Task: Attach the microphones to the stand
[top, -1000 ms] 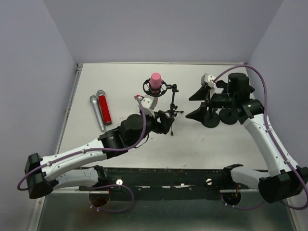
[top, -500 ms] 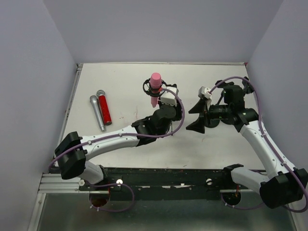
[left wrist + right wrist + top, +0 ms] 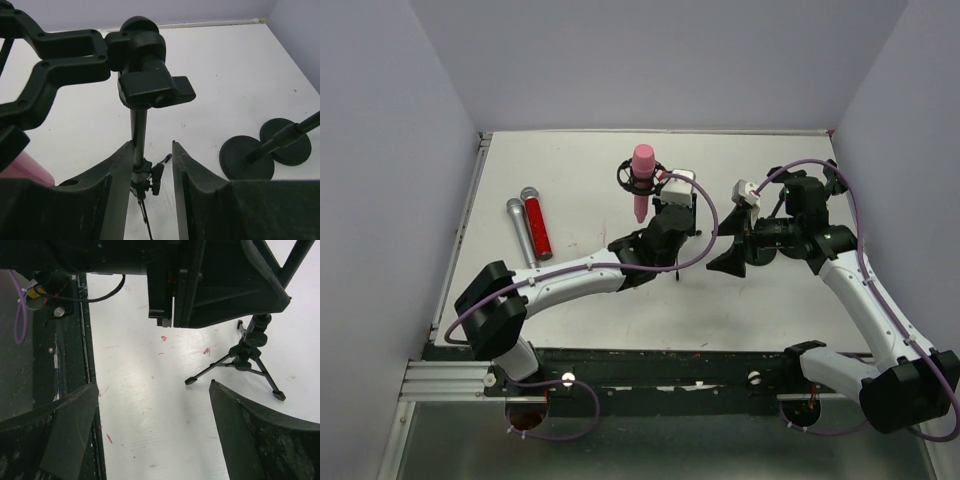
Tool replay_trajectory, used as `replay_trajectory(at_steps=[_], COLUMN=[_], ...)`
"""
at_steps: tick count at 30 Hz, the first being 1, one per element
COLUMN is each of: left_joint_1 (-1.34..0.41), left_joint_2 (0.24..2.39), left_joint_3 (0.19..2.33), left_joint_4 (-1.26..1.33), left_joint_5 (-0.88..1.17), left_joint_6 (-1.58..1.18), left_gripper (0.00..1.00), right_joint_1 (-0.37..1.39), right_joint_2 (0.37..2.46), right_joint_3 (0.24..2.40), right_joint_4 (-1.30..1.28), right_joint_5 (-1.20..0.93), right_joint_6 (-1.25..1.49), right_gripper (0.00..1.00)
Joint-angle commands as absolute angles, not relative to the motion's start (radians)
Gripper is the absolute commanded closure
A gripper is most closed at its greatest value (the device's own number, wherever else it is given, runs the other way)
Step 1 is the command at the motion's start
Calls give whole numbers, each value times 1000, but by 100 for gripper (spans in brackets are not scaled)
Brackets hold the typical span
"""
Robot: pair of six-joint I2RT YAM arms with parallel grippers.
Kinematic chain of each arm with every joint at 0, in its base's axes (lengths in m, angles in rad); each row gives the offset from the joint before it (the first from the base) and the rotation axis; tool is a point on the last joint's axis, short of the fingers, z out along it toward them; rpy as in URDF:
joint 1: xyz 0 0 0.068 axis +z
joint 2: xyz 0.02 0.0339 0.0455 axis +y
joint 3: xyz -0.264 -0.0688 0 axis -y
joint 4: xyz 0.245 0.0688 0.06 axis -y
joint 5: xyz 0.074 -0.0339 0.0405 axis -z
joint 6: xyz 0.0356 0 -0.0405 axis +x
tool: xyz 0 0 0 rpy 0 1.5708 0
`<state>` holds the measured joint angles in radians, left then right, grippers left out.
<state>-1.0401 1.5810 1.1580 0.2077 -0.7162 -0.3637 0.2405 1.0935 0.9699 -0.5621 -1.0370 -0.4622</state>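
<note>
Left tool (image 3: 152, 147), jaws part-open astride the pole (image 3: 138, 130): centre the pole before clamping, lest the pink mic (image 3: 642, 175) at 10 o'clock tip. Right tool (image 3: 152, 400) gapes empty at 3 o'clock.

left jaws narrowed around the stand pole (image 3: 139, 127).

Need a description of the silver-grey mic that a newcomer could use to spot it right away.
Look at the left side of the white table. Two microphones lie side by side there; the silver-grey microphone is the one nearer the table's left edge. Its body is grey throughout, while the red microphone beside it has a red handle.
</note>
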Motion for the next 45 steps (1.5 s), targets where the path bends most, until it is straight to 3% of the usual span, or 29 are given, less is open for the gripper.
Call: replay_trajectory(at_steps=[1,14,16,21,25,32,38,45], left_joint_1=[-1019,-1012,-1012,-1012,-1012,-937,-735,-471], left_joint_2=[1617,1698,1706,1720,1672,1507,1405,1460], left_joint_3=[1197,1140,1126,1103,1052,919,893,989], left_joint_4=[253,535,561,617,681,741,693,669], left_joint_5=[-732,-707,-709,-701,-672,-490,-299,-123], left_joint_6=[-324,-173,-163,-120,-57,41,47,118], left_gripper=[57,57,61,88,100,100,100,100], right_joint_1=[236,236,236,235,235,236,236,236], right_joint_2=[1092,1101,1100,1103,1106,1111,1112,1117], right_joint_3=[985,983,983,985,983,982,980,977], right_joint_4=[-555,-557,-557,-563,-568,-569,-572,-574], right_joint_5=[-1046,-1040,-1040,-1042,-1042,-1048,-1043,-1055], right_joint_6=[-476,-483,-485,-492,-499,-500,-503,-506], right_gripper=[0,0,0,0,0,0,0,0])
